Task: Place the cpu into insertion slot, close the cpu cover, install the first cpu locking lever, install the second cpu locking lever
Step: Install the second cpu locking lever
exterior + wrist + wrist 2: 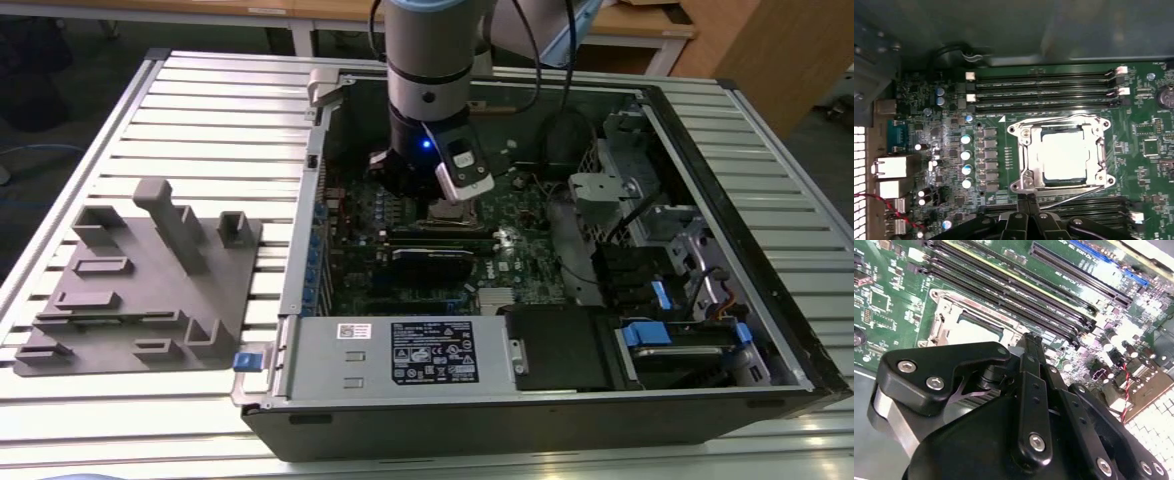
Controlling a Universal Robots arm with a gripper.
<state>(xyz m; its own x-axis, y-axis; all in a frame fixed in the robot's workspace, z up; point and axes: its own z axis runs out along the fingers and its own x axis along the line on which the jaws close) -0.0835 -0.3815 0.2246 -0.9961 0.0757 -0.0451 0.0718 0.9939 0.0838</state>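
The cpu [1064,155], a pale shiny square, lies in the insertion slot [1104,150] on the green board. The cpu cover [1026,150], a silvery frame, lies flat over it. One thin locking lever [1054,119] runs along the slot's far side and another [1074,191] along the side nearest the gripper. My gripper [1027,200] is shut, with its tips right at that nearer lever's end; I cannot tell if they touch it. In the second wrist view the gripper [1029,340] stands just beside the insertion slot [949,315]. In the exterior view the arm reaches down over the insertion slot [449,216].
The board sits inside an open computer case [747,130] on a slatted table. Long black memory slots [1044,90] flank the socket on two sides. A row of capacitors [966,155] and rear ports [894,167] stand nearby. A grey fixture block [147,280] lies at the exterior view's left.
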